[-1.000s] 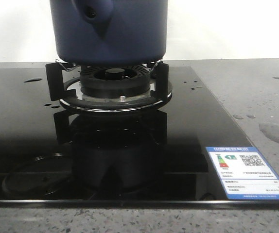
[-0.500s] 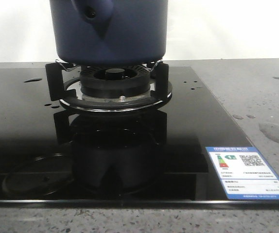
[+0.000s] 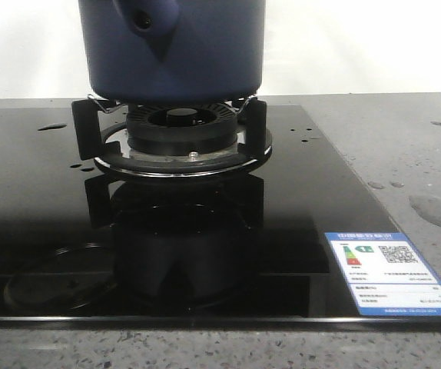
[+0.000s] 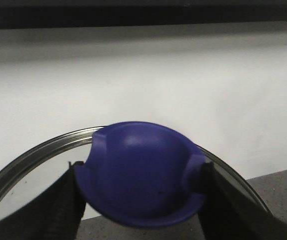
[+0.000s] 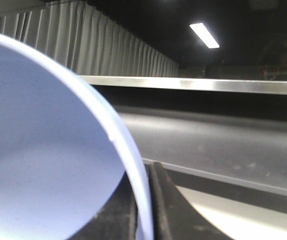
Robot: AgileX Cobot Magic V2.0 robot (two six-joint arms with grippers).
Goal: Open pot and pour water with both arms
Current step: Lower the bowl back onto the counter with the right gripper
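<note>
On the black hob (image 3: 44, 200) nothing shifts across the last second: the pot (image 3: 173, 50) remains on the burner (image 3: 178, 134), the left gripper (image 4: 138, 200) pinches the lid knob (image 4: 141, 175), and the right gripper (image 5: 146, 210) clamps a pale rim (image 5: 126, 170), so pouring appears pending.

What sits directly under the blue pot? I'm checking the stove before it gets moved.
Under the pot sit a black burner and its pot supports on the glass hob. The pot's base is hidden.
</note>
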